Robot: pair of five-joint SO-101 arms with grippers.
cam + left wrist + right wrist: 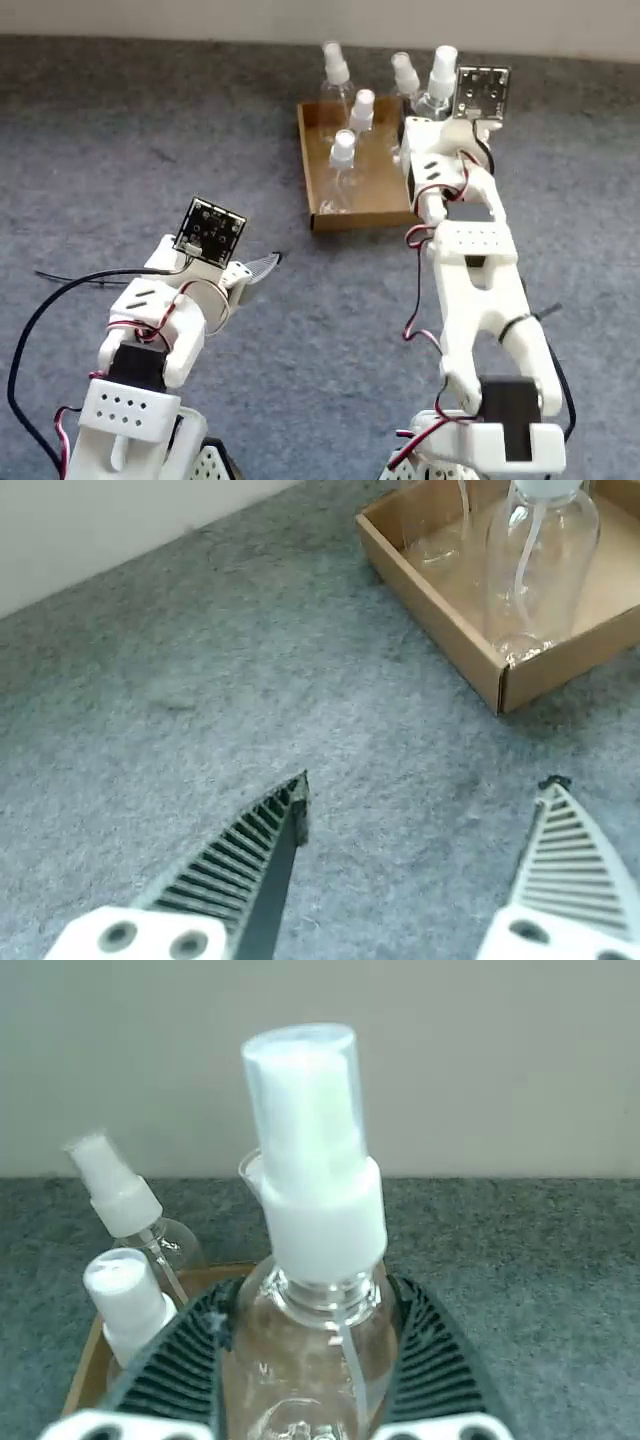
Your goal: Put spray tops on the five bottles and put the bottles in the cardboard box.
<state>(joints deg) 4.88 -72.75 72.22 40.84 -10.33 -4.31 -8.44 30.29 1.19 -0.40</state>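
Nearest, at about seven o'clock on the gray table, the left gripper (pixel 426 788) hung over bare carpet. Its fingers were spread wide and it held nothing.

Farther on, the right arm lay stretched toward one o'clock. The right gripper (pixel 318 1315) was squeezed around a clear bottle (pixel 310 1370), and that bottle already wore its white spray top (pixel 312 1160).

The cardboard box (pixel 360 218) sat at about twelve o'clock. Two bottles (pixel 345 165) (pixel 362 108) stood inside it, both with tops on. Two more topped bottles (pixel 335 65) (pixel 405 72) stood at the far side. I could not tell if those two were inside the box or just behind it. The held bottle was at the box's far corner, near one o'clock, touching no other bottle.

I think this was the last part of the job: all five tops looked to be on, and the last bottle was going into the box. The next move would need care. The bottle should go down straight into a free spot without bumping its neighbors, and only then should the fingers let go.

No words or labels could be read on the bottles or the box.
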